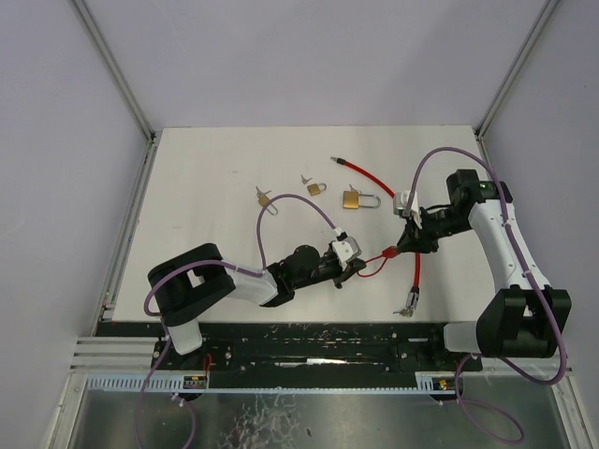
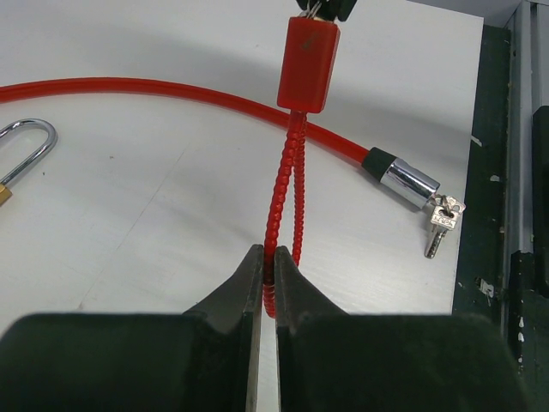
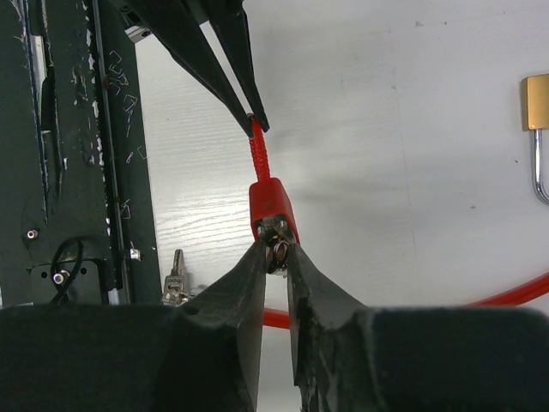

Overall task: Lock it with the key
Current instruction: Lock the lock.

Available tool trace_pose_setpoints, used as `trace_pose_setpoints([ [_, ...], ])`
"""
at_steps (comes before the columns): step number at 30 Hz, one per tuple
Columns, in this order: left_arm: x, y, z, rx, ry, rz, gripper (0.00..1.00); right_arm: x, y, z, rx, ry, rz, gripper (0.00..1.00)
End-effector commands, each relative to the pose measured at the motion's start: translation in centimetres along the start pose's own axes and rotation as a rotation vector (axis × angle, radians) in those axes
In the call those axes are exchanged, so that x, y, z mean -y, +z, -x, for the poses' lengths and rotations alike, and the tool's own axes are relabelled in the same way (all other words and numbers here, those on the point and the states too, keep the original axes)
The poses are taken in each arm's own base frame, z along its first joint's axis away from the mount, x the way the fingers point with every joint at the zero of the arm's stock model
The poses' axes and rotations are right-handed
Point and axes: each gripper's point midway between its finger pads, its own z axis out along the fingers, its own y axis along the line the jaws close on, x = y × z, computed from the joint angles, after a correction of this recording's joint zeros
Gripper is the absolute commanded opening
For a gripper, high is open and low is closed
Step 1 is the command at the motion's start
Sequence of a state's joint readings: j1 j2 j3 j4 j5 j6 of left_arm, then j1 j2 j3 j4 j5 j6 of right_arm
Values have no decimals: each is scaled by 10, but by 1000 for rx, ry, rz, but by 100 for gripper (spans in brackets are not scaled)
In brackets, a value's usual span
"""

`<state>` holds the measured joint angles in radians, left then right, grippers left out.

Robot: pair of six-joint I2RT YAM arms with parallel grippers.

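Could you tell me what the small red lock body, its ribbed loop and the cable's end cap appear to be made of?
The red lock body looks plastic or plastic-coated: smooth, matte faces. Its ribbed loop seems to be a flexible plastic sheath, evenly ridged. The cable's end cap is polished metal, mirror-bright.

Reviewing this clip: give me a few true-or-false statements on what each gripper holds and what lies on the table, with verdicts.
1. The left gripper is clamped on the red lock's ribbed loop. True.
2. The right gripper hangs open, away from the lock. False: its fingers pinch the key at the end of the red lock body.
3. Three brass padlocks lie on the table. True.
4. The long red cable has nothing at its metal end. False: a spare key lies there.
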<state>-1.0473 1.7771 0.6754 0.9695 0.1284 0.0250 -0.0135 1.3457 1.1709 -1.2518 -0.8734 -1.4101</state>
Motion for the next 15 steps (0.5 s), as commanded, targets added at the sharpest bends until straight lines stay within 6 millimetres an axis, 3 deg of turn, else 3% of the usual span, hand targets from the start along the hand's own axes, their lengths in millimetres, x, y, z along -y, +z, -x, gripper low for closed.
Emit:
trace_pose_setpoints([
  [1,4,2,38,121,36,-13,0,-2,-7,10,-8,-26,-8,23],
  [11,4,1,39,126,35,-14,0,0,-7,2,-41,-11,-25,29],
  [15,5,0,39,126,34,-15,0,-1,-6,3,-37,-13,-24,25],
])
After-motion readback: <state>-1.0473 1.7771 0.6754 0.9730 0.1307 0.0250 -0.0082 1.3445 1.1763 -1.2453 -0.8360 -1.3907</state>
